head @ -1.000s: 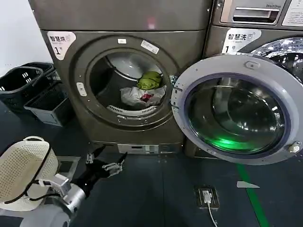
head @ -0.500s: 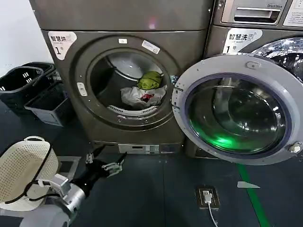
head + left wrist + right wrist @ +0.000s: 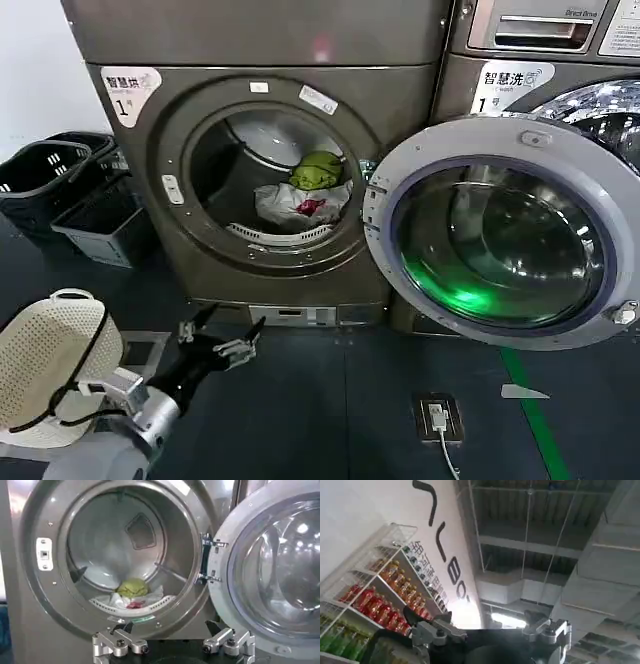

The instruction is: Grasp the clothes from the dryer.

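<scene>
Left gripper (image 3: 222, 337): spread wide and empty, low before the dryer (image 3: 400, 60), beneath the lower rim of its porthole and well short of the opening; the two fingers point up and in toward the drum.
Left gripper, wrist view (image 3: 172, 642): both fingertips (image 3: 118, 644) stand apart, with the porthole framed between and above them.
Right gripper (image 3: 492, 632): fingers parted, nothing between them; aimed away from the dryer, toward ceiling and shelves of bottles (image 3: 375, 605); idle.
Dryer: bronze-grey front-loader, white label marked 1 at its upper left corner; porthole uncovered.
Door (image 3: 505, 230): swung fully open to the dryer's right, hinged at the porthole's right edge, glass facing the room.
Clothes (image 3: 305, 190): inside the dryer's drum, on its floor, toward the right of the opening. Yellow-green piece sits on top and to the rear; white-grey piece with a red mark lies under and in front of it.
Clothes, axis: the heap is a loose mound with no strong long axis; the white piece spreads roughly side to side across the drum floor. No clear pointing direction.
Baskets (image 3: 60, 190): dark, on the floor left of the dryer.
Step in hand: approach; nothing grasped yet.
Next move, as judged: raise the left gripper over the porthole's lower lip, reach inward, close on the mound from the front.
</scene>
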